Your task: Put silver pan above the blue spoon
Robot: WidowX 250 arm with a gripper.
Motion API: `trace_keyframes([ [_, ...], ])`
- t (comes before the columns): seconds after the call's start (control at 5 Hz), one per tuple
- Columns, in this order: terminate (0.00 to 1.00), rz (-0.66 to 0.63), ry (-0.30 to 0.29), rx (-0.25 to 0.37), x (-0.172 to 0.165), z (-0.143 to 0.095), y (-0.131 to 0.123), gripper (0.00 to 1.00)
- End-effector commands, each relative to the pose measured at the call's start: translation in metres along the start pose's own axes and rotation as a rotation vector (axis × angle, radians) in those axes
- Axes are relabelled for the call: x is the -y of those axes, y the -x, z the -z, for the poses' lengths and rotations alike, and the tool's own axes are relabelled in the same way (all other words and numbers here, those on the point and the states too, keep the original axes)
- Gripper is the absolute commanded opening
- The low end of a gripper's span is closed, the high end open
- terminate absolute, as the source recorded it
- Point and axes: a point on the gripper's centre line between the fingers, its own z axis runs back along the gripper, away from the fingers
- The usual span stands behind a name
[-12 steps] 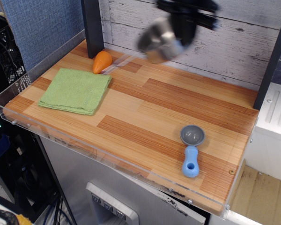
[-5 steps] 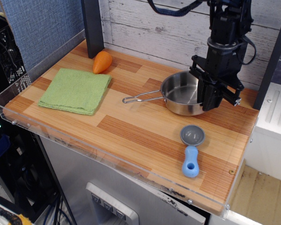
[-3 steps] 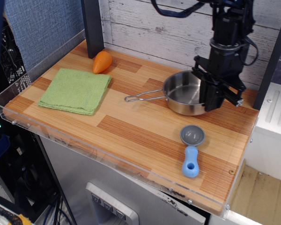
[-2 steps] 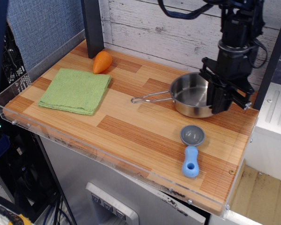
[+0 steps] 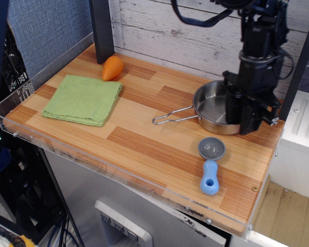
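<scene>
The silver pan (image 5: 212, 107) sits on the wooden table at the right, its wire-loop handle (image 5: 174, 117) pointing left. My black gripper (image 5: 243, 116) comes down from above and is shut on the pan's right rim, hiding that side of it. The blue spoon (image 5: 211, 163) lies just in front of the pan, grey bowl toward the pan and light-blue handle toward the table's front edge. A small gap of bare wood separates pan and spoon.
A folded green cloth (image 5: 83, 99) lies at the left, with an orange carrot-like toy (image 5: 113, 68) behind it by a dark post (image 5: 101, 30). A plank wall backs the table; a clear lip (image 5: 123, 177) edges the front.
The pan came down from the air at the back and has slid right along the table with my gripper, ending just behind the spoon's bowl. The spoon has not moved.
</scene>
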Motion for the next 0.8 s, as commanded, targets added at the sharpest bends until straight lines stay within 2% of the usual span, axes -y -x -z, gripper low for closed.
trace_keyframes([
  [0.0, 0.00, -0.256, -0.053, 0.265, -0.003, -0.091, 0.038, 1.00],
  [0.2, 0.00, -0.448, -0.102, 0.354, -0.006, -0.137, 0.060, 1.00],
  [0.4, 0.00, -0.594, -0.134, 0.346, -0.003, -0.158, 0.081, 1.00],
  [0.6, 0.00, -0.554, -0.097, 0.322, -0.004, -0.156, 0.082, 1.00],
])
